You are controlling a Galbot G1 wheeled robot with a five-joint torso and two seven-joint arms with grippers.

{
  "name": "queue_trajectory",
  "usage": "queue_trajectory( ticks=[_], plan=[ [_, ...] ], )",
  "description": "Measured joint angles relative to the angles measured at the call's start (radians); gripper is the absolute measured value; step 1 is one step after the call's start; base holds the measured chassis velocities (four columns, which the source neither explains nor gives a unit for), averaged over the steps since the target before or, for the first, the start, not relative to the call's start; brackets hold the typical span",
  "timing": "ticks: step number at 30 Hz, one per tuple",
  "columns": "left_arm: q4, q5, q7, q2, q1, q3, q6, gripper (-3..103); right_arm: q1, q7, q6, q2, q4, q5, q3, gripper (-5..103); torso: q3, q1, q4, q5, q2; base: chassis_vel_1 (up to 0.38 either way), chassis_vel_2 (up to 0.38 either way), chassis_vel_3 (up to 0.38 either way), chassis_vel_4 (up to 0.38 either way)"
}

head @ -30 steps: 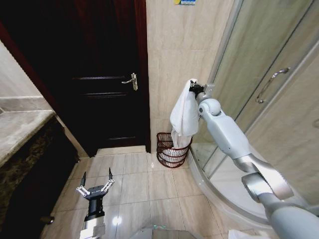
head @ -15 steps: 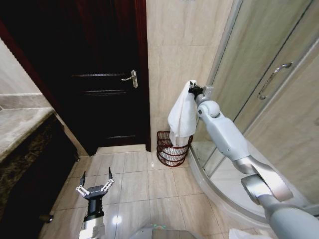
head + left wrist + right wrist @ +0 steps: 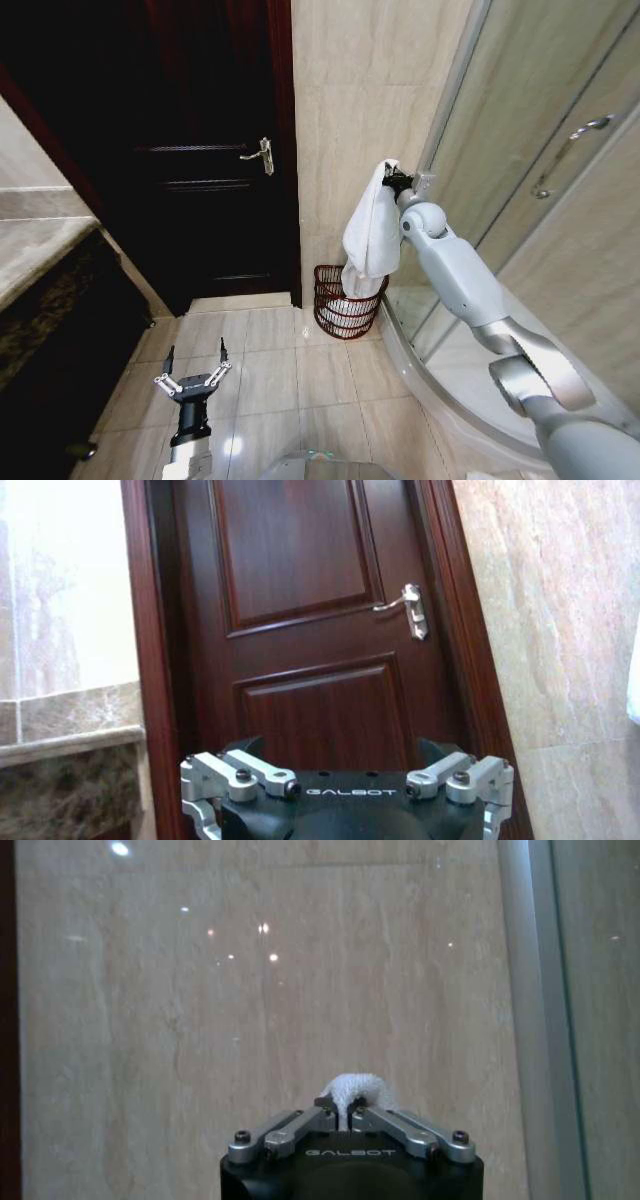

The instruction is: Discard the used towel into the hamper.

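Jaws of right gripper (image 3: 391,180) pinch white towel (image 3: 370,235) above hamper (image 3: 345,305)

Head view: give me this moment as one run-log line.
right end effector: shut on towel, held high by wall | towel: hanging above hamper, not dropped | left end effector: open, low over floor, idle

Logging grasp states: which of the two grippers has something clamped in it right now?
The right gripper, raised by the tiled wall, is shut on the white towel hanging above the hamper. The left gripper sits low over the floor, open.
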Motion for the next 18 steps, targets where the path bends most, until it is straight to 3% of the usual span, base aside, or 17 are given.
queue_trajectory(
  ticks=[10, 18],
  plan=[
    [0.005, 0.002, 0.0, 0.001, 0.003, 0.001, -0.001, 100, -0.253, 0.005, -0.008, -0.017, 0.162, -0.092, 0.085, 3, -0.021, -0.018, 0.0, 0.0002, -0.037, -0.048, 0.047, 0.03, -0.038],
    [0.007, 0.006, 0.001, 0.0, 0.005, 0.003, -0.004, 100, -0.291, 0.012, -0.015, -0.022, 0.205, -0.093, 0.104, 3, -0.04, -0.032, 0.0001, 0.0, -0.073, 0.012, -0.014, -0.009, 0.01]
  ],
)
